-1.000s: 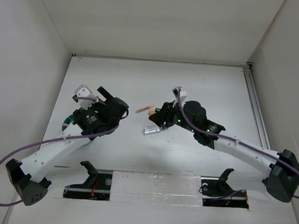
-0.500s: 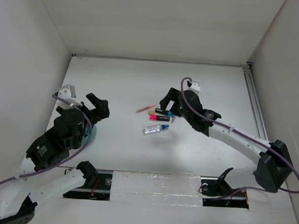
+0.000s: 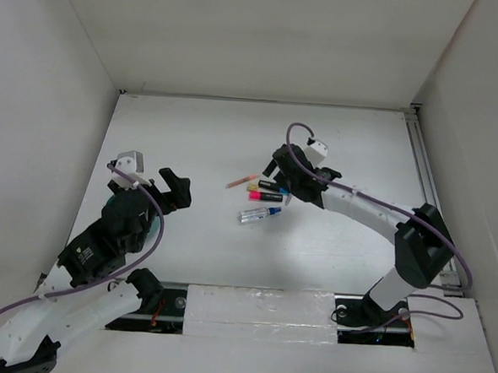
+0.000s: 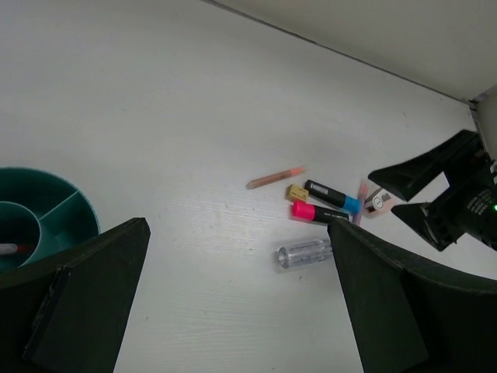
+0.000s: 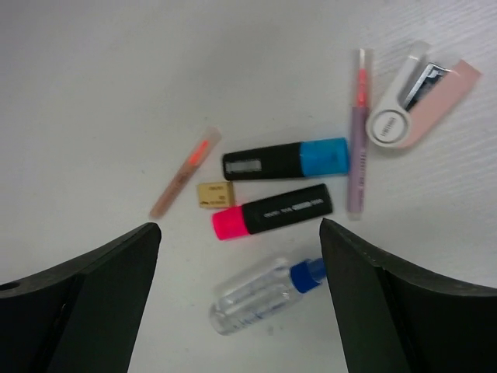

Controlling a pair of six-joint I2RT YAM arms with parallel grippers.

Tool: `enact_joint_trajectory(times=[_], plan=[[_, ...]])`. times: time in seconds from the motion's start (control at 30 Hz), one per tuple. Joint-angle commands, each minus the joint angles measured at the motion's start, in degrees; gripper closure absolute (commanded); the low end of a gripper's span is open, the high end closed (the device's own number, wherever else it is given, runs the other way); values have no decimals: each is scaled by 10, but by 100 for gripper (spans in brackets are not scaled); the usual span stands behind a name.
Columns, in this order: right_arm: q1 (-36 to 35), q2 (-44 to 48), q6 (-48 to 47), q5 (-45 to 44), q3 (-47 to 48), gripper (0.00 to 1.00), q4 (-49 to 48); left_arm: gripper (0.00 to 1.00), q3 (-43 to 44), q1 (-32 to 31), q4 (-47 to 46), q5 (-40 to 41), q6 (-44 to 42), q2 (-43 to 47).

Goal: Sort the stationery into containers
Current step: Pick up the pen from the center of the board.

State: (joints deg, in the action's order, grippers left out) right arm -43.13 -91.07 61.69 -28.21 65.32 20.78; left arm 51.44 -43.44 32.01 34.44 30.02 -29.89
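The stationery lies in a loose cluster mid-table. It holds a thin orange pencil, a black marker with a blue end, a black marker with a pink end, a small yellow-beige eraser and a clear blue-capped tube. The cluster also shows in the top view. My right gripper is open and empty, hovering above the cluster. My left gripper is open and empty, left of the cluster. The teal cup has inner dividers and sits by the left finger, with a pen inside.
A lilac pen and a white-and-pink stapler-like item lie at the right of the cluster. White walls enclose the table on the left, far and right sides. In the top view the left arm covers the cup.
My right gripper has lowered toward the stationery cluster and drawn back slightly toward the far side. My left arm has pulled back toward its base, then shifted its gripper a little right.
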Motion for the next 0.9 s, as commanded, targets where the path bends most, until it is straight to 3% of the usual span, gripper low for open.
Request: enact_joint_trajectory(times=[0.0,0.27,0.5,0.63,0.87], plan=[[-10,-55,27,-14,101,11,-9,0,-7,-2,-34,-13,-16,-18],[-34,-213,89,-35,288,14,113,0,-7,-2,-34,-19,-16,-13],[-45,-258,106,-48,316,17,115,0,-7,-2,-34,-24,-16,8],[-45,-281,106,-48,329,24,115,0,-7,-2,-34,-24,-16,8],[-45,-322,96,-43,359,24,115,0,-7,-2,-34,-30,-16,8]])
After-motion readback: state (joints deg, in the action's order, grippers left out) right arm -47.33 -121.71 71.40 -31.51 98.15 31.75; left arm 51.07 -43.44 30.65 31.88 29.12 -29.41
